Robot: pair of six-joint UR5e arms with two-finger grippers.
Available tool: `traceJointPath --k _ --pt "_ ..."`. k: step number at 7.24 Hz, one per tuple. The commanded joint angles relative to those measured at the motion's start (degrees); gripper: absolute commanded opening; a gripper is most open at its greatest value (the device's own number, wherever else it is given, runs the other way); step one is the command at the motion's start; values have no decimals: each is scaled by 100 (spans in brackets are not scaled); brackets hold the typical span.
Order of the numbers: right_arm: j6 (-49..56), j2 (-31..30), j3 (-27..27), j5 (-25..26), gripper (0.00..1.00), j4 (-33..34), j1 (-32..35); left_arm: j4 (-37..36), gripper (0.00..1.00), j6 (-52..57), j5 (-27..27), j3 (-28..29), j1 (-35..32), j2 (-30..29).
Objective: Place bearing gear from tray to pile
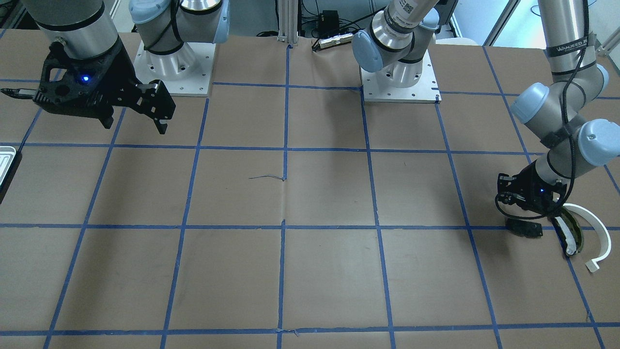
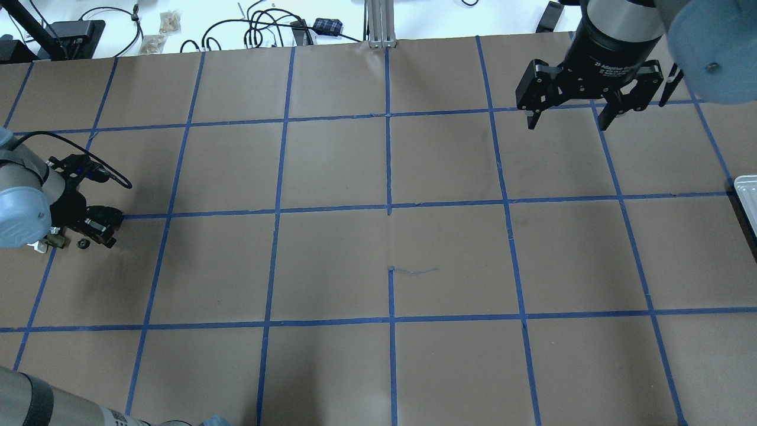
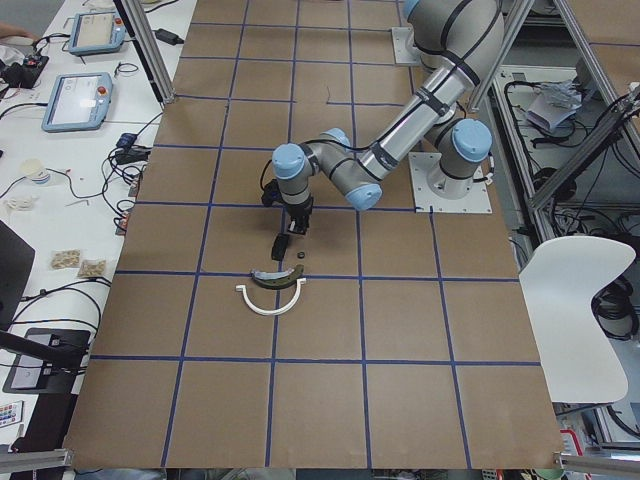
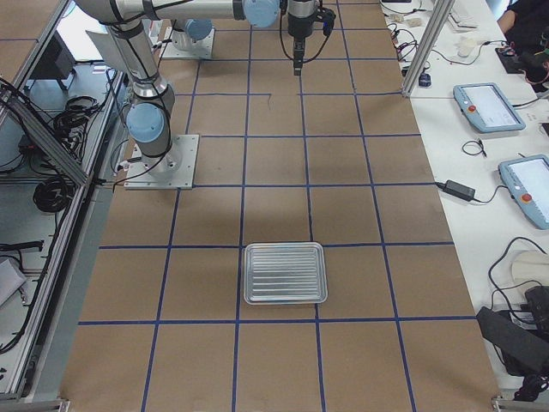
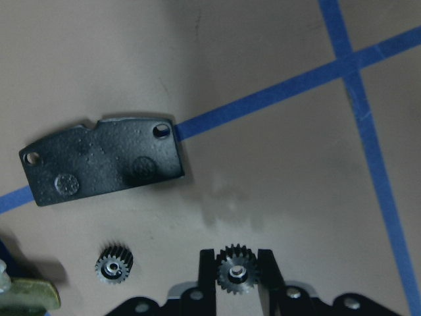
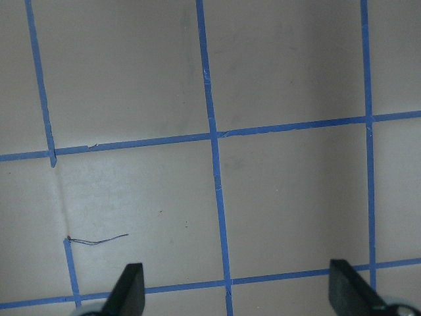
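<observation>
In the left wrist view my left gripper (image 5: 237,260) is shut on a small black bearing gear (image 5: 235,275), just over the paper. A second small gear (image 5: 115,265) lies loose to its left. The pile is around it: a black plate with holes (image 5: 102,161), an olive-green and white curved piece (image 1: 569,235) and a white arc (image 1: 598,232). The tray (image 4: 285,273) lies far off at the table's other end and shows no parts in it. My right gripper (image 2: 569,121) hangs open and empty high over the table.
The table is brown paper with a blue tape grid. The tray's edge shows at the side of the front view (image 1: 7,162) and of the overhead view (image 2: 748,198). Cables and devices lie beyond the far edge (image 2: 266,26).
</observation>
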State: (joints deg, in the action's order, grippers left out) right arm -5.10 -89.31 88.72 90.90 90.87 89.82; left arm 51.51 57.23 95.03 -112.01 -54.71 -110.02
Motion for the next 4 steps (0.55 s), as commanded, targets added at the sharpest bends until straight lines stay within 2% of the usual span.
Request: traceJointPath --k 1,4 --pt "0 1 -12 -2 100 1 0 -114 0 17 33 13 144 -29" --pt "0 -8 -21 -2 100 1 0 -342 0 210 24 48 312 -160"
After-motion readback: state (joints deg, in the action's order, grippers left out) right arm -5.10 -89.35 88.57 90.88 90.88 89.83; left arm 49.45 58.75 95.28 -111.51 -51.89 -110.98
